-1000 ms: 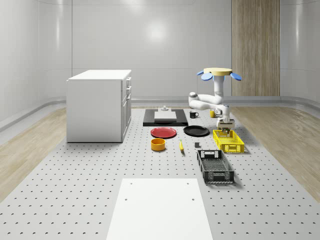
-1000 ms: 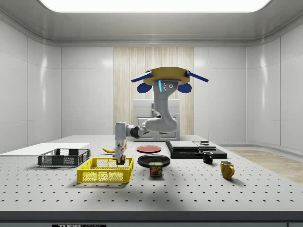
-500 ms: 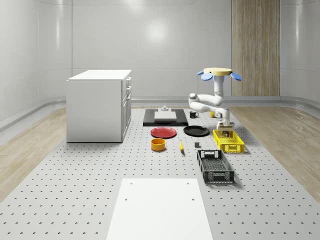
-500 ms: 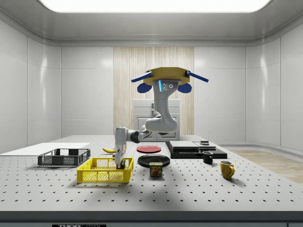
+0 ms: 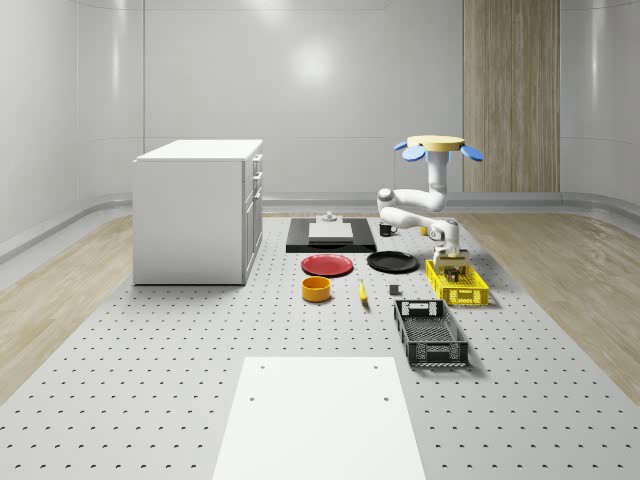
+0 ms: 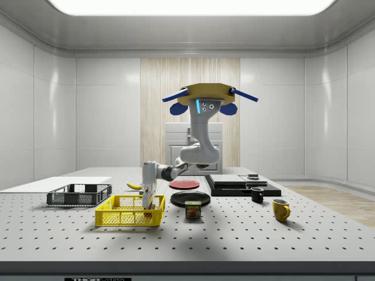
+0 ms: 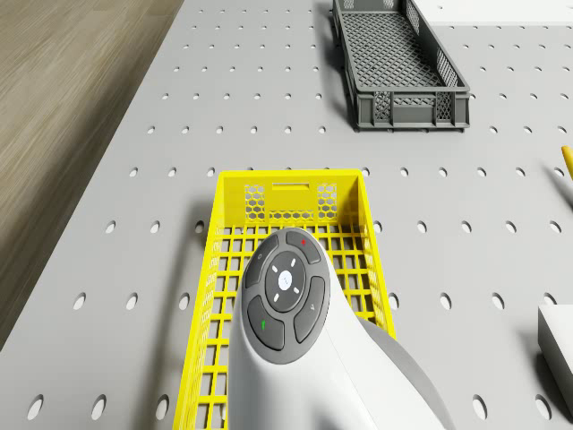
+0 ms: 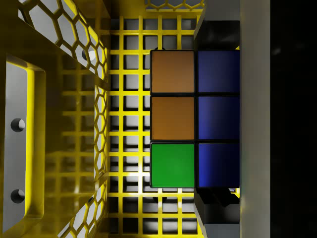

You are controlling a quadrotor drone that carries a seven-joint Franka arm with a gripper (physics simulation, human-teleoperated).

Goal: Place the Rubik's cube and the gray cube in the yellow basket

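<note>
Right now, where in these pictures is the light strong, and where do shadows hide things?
Side view: a bright ceiling panel glares overhead. Whole-scene view: a soft highlight sits on the back wall. Wrist view: the Rubik's cube is dimly lit inside the yellow basket, and one side falls into black shadow.

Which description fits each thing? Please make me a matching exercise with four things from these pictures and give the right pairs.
Things:
1. yellow plastic basket
2. dark gray mesh tray
3. round red plate
4. two-finger gripper

Descriptions:
A. lies flat beside the black plate
B. reaches down inside the basket
C. lies nearest the white mat
D. stands below the drone's arm

Pairs: 1-D, 2-C, 3-A, 4-B
</note>
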